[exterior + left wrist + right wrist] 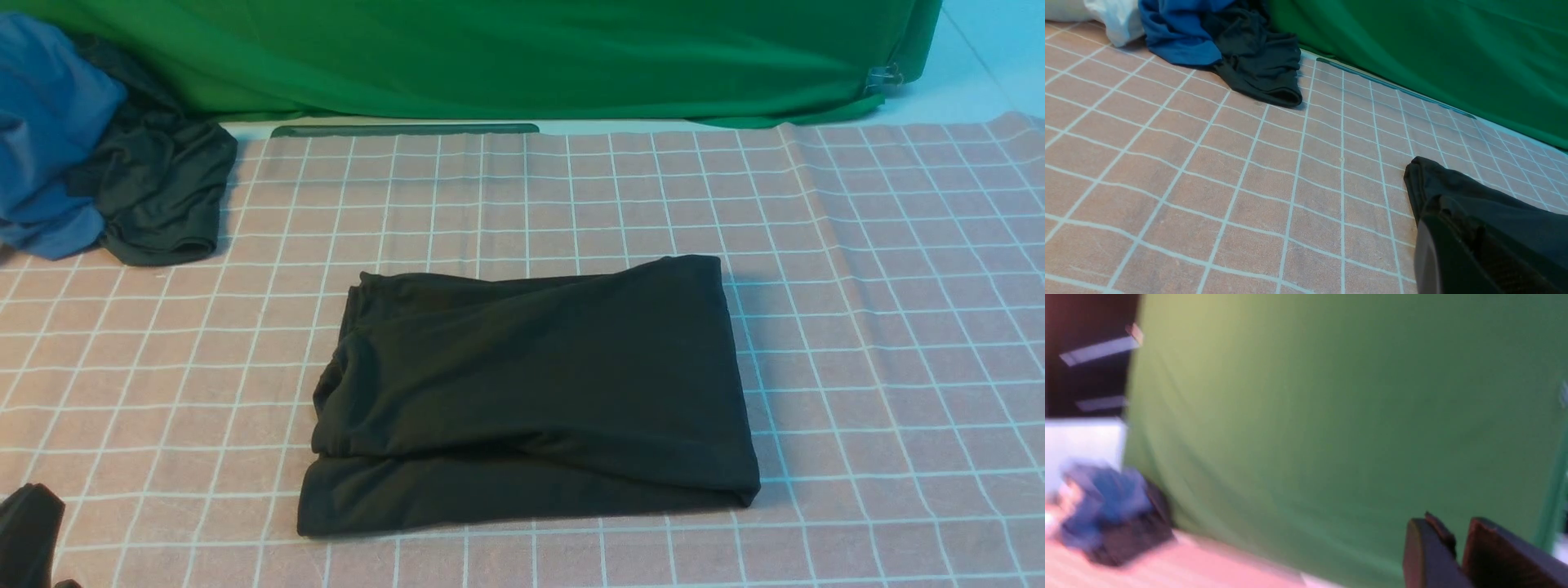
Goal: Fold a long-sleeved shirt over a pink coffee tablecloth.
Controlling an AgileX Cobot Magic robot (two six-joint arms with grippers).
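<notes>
Pink tablecloth [857,269] carried the folded shirt [531,392], long axis left-right. Left gripper [28,531], closed and empty, sat nearer; right gripper [1457,555] slightly parted.

I see the shirt [531,392] as soft matt black cloth, smooth with shallow folds. The tablecloth [882,327] under it reads as matt pink woven cloth with a slightly coarse, fuzzy surface and thin white grid lines. I note the green backdrop [490,57] as plain matt cloth, lightly creased. The blue garment [49,131] and dark grey garment [163,188] are crumpled matt cloth. The right gripper [1457,547] fingers look like dark, smooth hard material with a dull sheen.
</notes>
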